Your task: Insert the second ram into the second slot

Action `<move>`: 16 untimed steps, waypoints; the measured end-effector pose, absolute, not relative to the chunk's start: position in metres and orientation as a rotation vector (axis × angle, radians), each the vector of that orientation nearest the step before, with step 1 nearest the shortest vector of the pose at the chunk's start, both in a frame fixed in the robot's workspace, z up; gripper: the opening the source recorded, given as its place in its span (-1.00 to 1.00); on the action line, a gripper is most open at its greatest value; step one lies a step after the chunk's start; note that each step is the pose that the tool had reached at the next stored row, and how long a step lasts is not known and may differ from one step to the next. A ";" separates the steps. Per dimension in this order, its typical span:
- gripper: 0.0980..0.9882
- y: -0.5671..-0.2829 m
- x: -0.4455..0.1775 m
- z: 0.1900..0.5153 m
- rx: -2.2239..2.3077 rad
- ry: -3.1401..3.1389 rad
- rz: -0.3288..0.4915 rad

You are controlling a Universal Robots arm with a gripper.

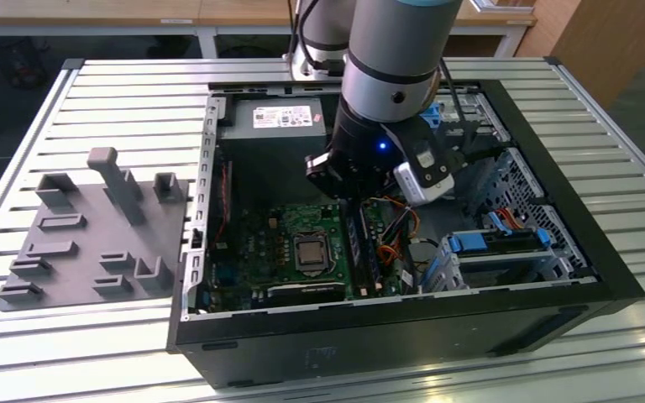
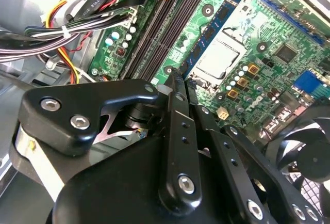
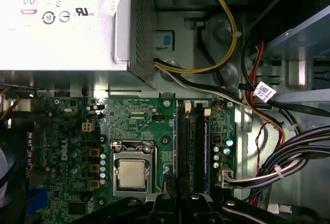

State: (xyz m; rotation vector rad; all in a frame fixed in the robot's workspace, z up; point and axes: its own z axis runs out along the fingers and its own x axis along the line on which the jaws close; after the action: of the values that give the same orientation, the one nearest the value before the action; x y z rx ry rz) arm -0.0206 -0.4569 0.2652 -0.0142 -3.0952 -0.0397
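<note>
Hand [image 2: 176, 82] sits low inside the computer case [image 1: 412, 327], right at one end of the second ram [image 2: 209, 33]. It is closed, but you cannot tell whether it is clamped on the stick or only meeting it. The blue stick stands on edge along the memory slots [image 2: 157, 33], on the side nearest the processor socket [image 2: 216, 61], near the motherboard [image 2: 289, 79] edge that borders the cable bundle [image 2: 82, 22]. Watch for a tilted or off-line stick: pressed down that way it could jam or flex in the slot, and those cables look close enough to snag the hand.
</note>
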 end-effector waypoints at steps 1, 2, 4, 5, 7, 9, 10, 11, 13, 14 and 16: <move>-0.92 -0.457 -0.021 0.265 -0.014 -3.095 -0.039; -0.92 -0.457 -0.021 0.265 -0.014 -3.095 -0.039; -0.92 -0.457 -0.021 0.265 -0.014 -3.095 -0.040; -0.92 -0.457 -0.021 0.264 -0.014 -3.095 -0.040; -0.92 -0.457 -0.021 0.263 -0.014 -3.095 -0.048; -0.92 -0.457 -0.021 0.263 -0.014 -3.095 -0.048; -0.92 -0.457 -0.021 0.262 -0.014 -3.095 -0.048; -0.92 -0.457 -0.021 0.262 -0.014 -3.095 -0.048; -0.92 -0.457 -0.021 0.262 -0.014 -3.095 -0.048; -0.92 -0.457 -0.021 0.261 -0.014 -3.095 -0.048; -0.92 -0.457 -0.021 0.261 -0.014 -3.095 -0.048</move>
State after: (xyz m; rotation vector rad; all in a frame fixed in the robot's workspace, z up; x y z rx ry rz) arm -0.0206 -0.4570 0.2610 -0.0141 -3.0950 -0.0477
